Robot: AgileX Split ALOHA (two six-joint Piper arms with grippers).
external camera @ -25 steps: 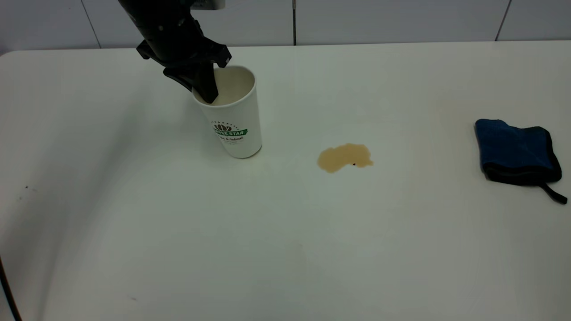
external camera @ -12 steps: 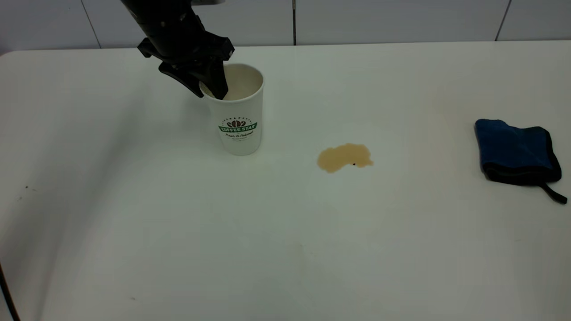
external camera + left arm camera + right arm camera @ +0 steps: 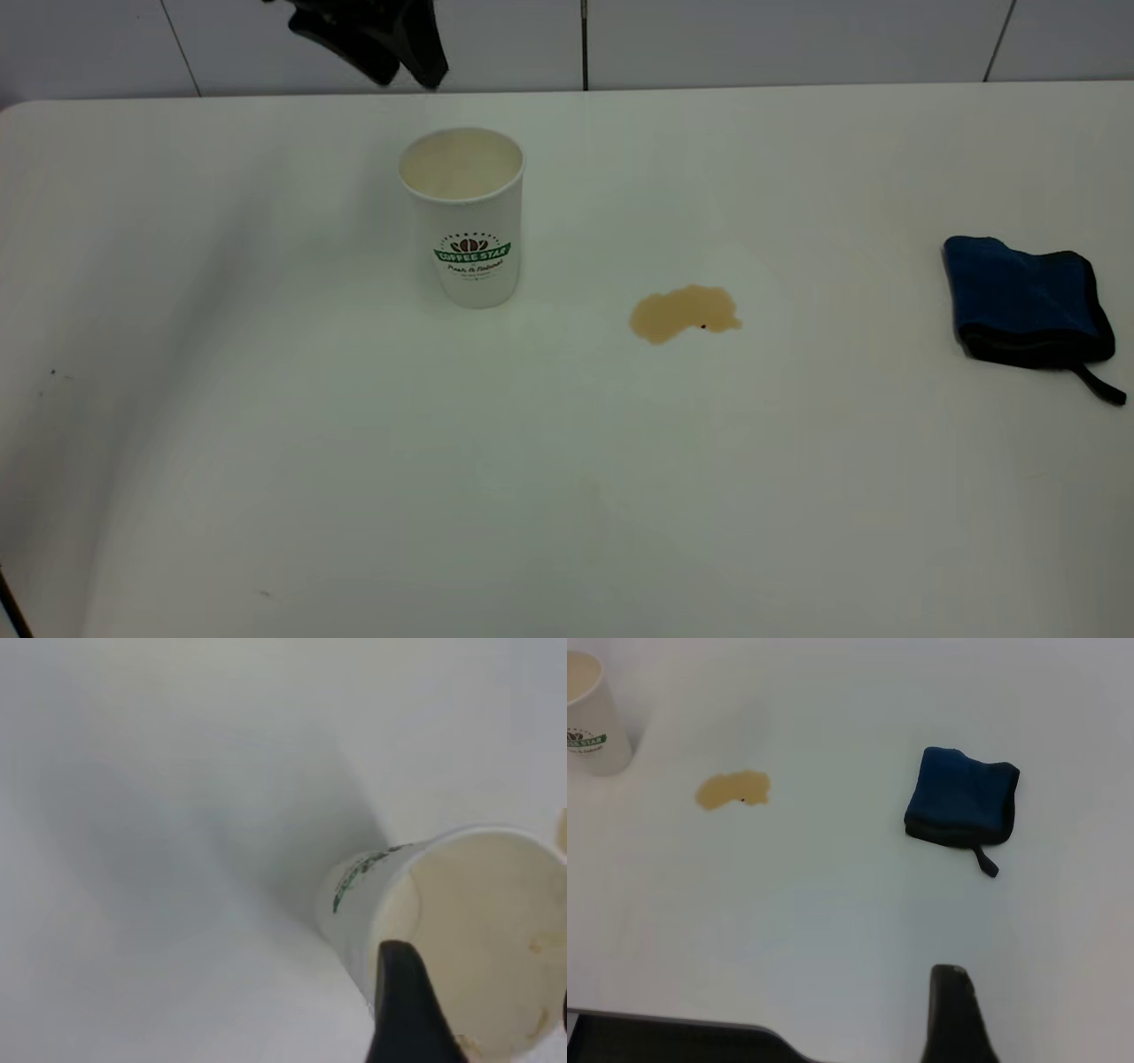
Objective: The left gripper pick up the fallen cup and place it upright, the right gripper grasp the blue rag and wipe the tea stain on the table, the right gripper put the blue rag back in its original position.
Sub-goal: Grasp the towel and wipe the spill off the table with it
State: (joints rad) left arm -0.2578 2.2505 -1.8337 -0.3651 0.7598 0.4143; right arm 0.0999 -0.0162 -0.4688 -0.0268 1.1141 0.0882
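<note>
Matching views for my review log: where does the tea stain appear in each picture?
Exterior view: tea stain, centre, between the cup and the blue rag.
Left wrist view: not identifiable; the cup fills the corner.
Right wrist view: stain beside the cup.
Shared landmark: the cup.

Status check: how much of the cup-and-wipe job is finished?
Done: the cup stands upright, free of the left gripper above it. In hand: nothing. Left: the tea stain is unwiped, and the blue rag lies untouched, the right gripper well short of it.
</note>
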